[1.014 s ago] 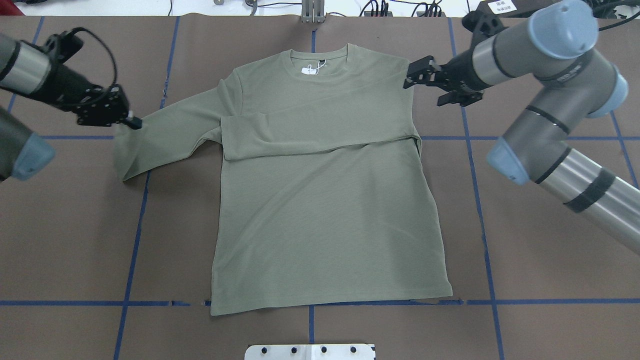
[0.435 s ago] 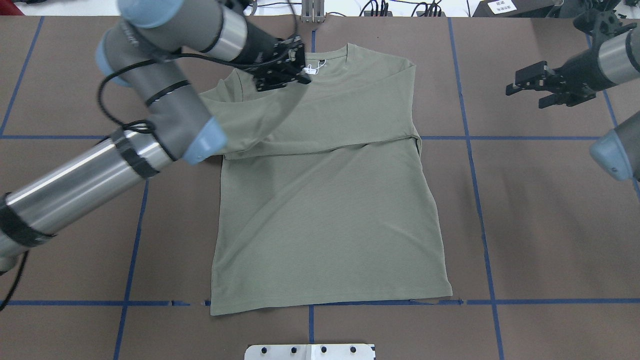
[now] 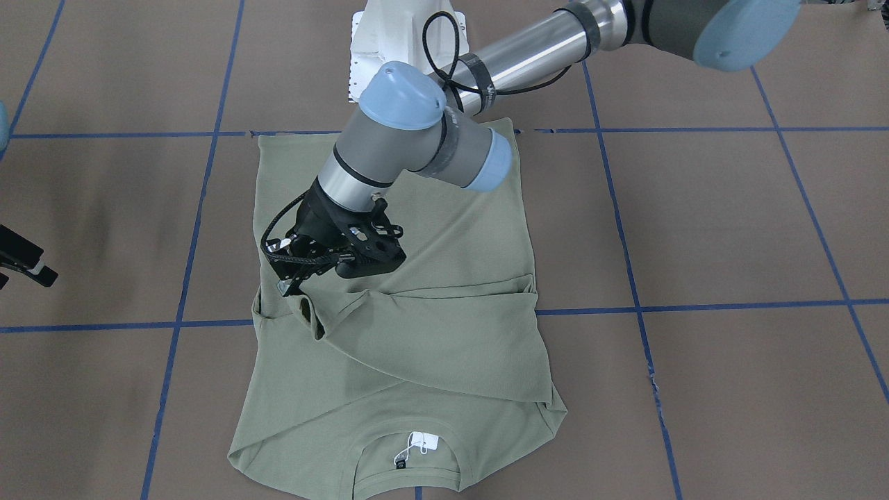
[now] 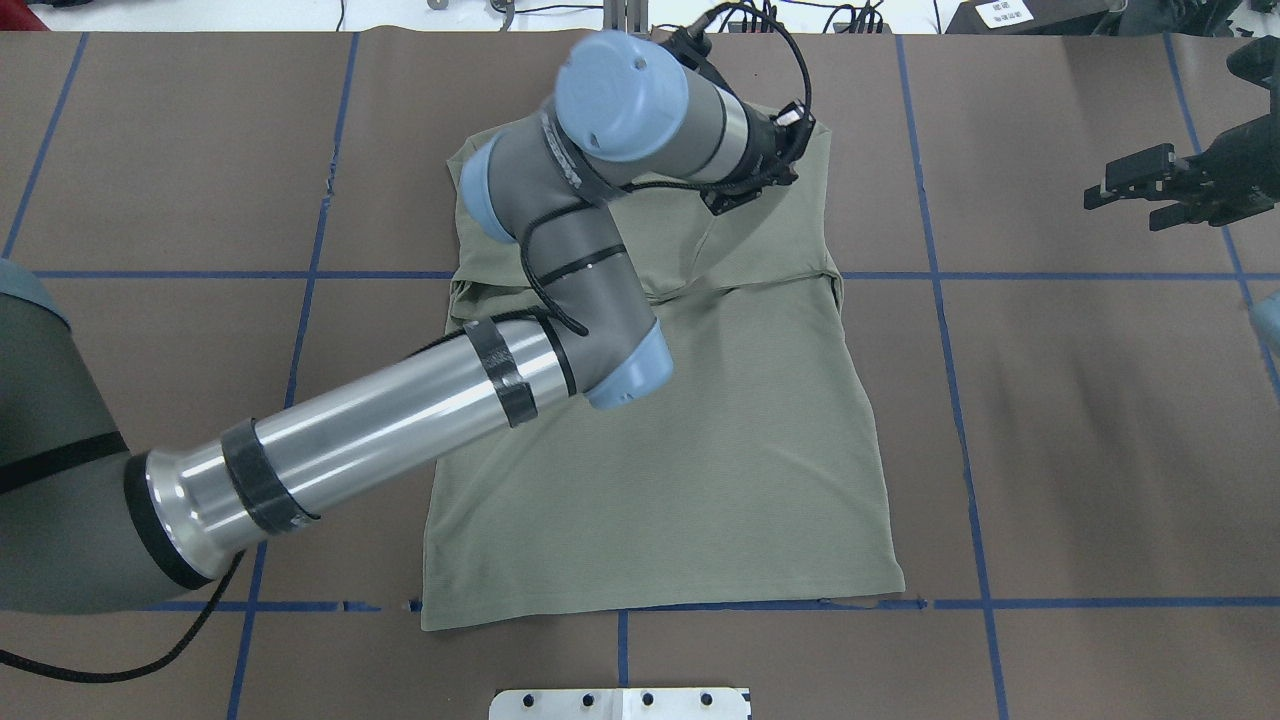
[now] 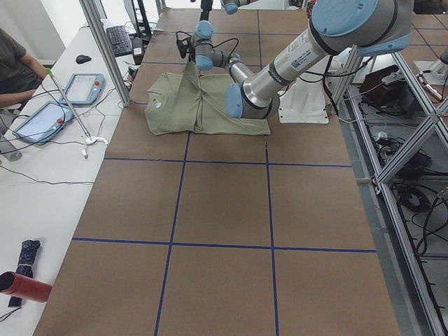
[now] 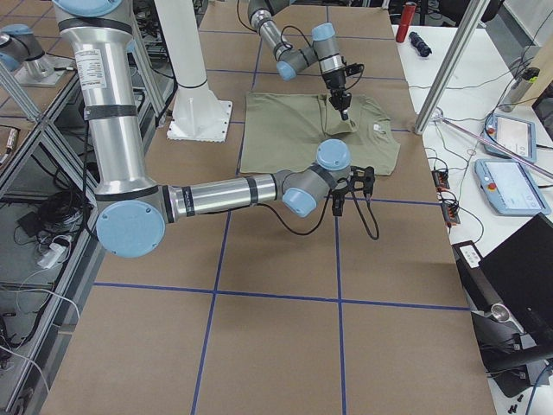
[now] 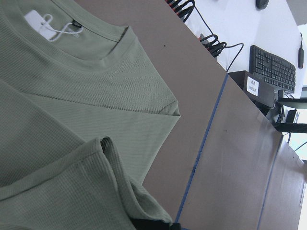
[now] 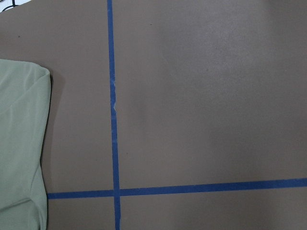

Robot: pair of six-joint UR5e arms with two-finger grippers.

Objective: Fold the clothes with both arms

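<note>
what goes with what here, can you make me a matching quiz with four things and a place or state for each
1. left gripper
2. right gripper
3. tag
4. tape

a. inside the collar
b. open, off the shirt, over bare table
c. blue, in a grid on the table
d. holding a sleeve over the shirt

Pairs: 1-d, 2-b, 3-a, 4-c

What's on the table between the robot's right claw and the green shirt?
Nothing but bare brown table with one blue tape line crossing it. The overhead view shows the right gripper off to the side, clear of the shirt.
</note>
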